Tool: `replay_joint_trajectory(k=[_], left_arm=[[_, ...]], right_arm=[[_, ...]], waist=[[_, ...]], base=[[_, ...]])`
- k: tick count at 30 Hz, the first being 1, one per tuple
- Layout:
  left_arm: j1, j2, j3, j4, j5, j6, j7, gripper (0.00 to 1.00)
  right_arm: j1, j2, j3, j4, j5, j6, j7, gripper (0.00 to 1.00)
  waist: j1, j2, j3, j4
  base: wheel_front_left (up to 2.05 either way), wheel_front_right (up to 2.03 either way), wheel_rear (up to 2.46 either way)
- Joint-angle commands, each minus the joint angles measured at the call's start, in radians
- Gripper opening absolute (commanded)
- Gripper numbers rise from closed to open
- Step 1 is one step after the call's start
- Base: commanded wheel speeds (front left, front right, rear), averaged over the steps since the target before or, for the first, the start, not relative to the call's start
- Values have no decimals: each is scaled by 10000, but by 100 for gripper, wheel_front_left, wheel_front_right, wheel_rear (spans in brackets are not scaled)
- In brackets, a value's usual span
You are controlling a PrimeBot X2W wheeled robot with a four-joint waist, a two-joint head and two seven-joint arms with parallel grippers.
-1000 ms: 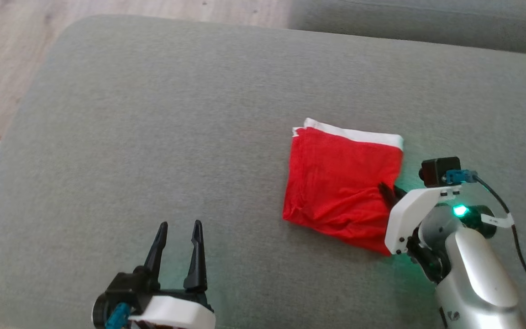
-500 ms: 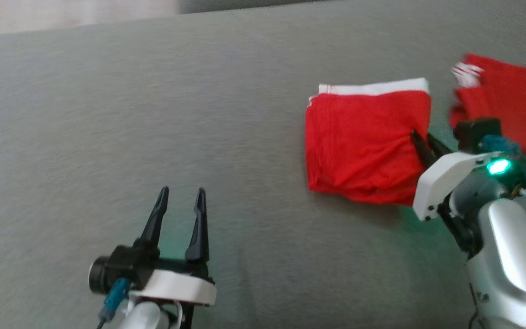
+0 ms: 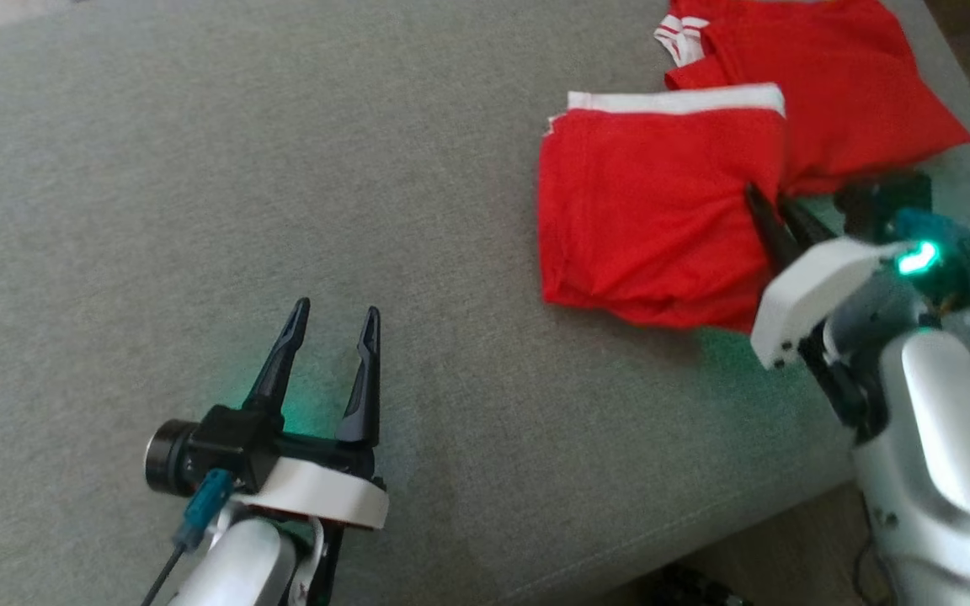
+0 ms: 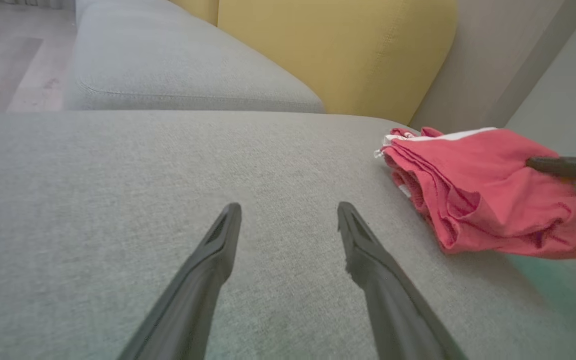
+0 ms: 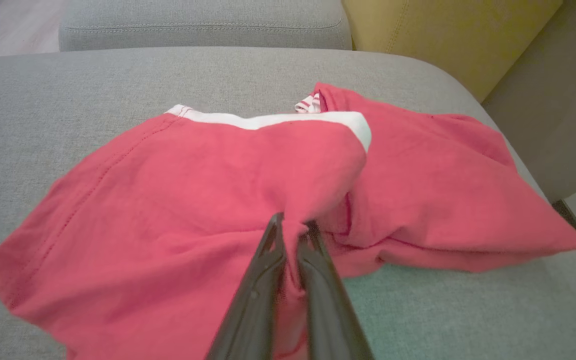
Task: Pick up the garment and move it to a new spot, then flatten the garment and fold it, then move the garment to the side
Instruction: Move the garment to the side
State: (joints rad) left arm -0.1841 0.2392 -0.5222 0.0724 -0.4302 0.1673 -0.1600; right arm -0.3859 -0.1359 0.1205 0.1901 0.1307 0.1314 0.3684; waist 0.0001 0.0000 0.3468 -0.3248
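garment point(image 3: 645, 210): red, folded into a near-square packet with a white band along its far edge. it lies on the right part of the grey seat cushion point(image 3: 199, 168).
right gripper point(image 3: 767, 199): fingers pressed together on the garment's right edge with a pinch of red cloth between them. the cloth lifts in a small ridge at the tips.
left gripper point(image 3: 338, 306): fingers spread apart, holding nothing, low over bare cushion.
key relation: the packet spreads leftward from the right gripper's tips, so a pull to the right would likely drag it along edge first.
long axis: barely any. the white band runs left to right in the head view, across the line of the right fingers.
nearer arm: the right one, already on the cloth. the left one is well apart from it, on its left.
second red garment point(image 3: 847, 109): lies flat beyond and to the right. the packet's far right corner seems to rest on its edge, though the overlap is hard to read.
step in hand: probably the last one, shifting the folded packet aside.
count: two red garments, two grippers, one yellow cushion point(image 4: 328, 45).
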Motion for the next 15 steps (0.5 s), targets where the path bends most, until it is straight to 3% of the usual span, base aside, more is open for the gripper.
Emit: replay_joint_trajectory(k=[1,7,15], left_arm=[[-301,107,180,-339,75,28,5,100],[-354,27,146,-340,63,99,-57,100],[-471,-198,26,-213,9,75,-252,100]], right_arm=[[-659,-62,202,-324,19,-7,-62,0],[-1716,-1073,228,-46,-28,-7,401,0],[-2425,-3759,-275,390,142,-7,1681,0]], waist=[[-1,0,92,-47],[-1,0,79,517],[-1,0,318,1681]], base=[[0,0,0],[0,0,0],[0,0,0]])
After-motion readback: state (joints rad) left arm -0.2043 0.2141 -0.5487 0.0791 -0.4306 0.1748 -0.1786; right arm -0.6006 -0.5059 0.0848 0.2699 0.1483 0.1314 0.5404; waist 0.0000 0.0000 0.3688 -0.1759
